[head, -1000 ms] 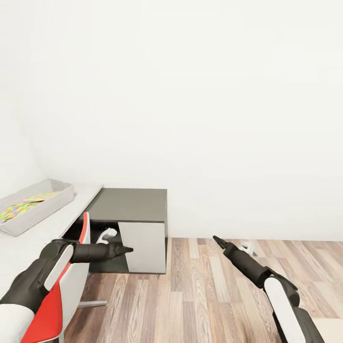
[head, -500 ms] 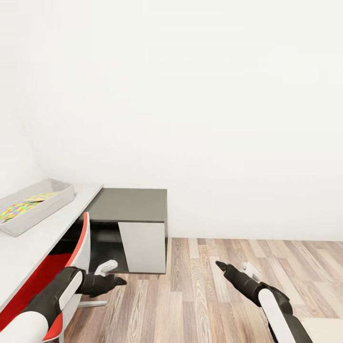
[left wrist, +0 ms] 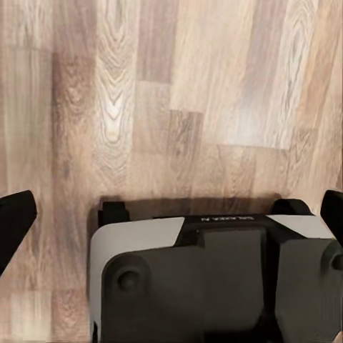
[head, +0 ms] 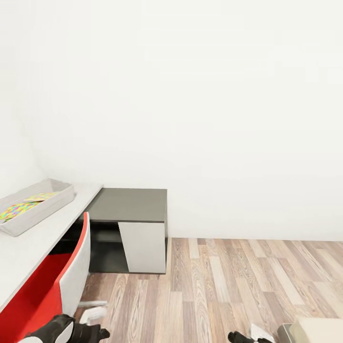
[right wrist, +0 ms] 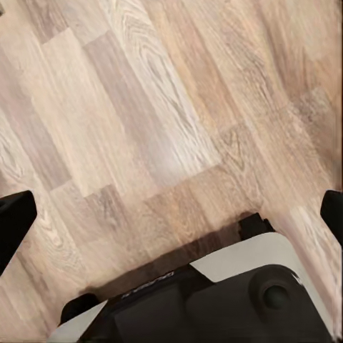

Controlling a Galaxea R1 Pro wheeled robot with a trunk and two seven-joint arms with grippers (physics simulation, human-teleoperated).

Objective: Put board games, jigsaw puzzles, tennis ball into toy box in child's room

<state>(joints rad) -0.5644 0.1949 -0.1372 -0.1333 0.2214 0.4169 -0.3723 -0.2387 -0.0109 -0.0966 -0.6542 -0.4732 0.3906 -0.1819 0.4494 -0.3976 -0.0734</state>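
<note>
The toy box, a shallow light grey bin, stands on the pale table at the left of the head view. A jigsaw puzzle with a multicolour piece pattern lies inside it. My left gripper hangs low at the picture's bottom edge, beside the chair. My right gripper barely pokes in at the bottom right. In the left wrist view the left gripper is open over wood floor, nothing between its fingertips. The right gripper is likewise open and empty over the floor.
A red and white chair is tucked under the table. A lower dark grey section adjoins the table against the white wall. Wood-plank floor spreads to the right. A beige corner of the bed shows at the bottom right.
Both arms have dropped from mid-picture down to the bottom edge of the head view. The camera and the furniture have not shifted.
</note>
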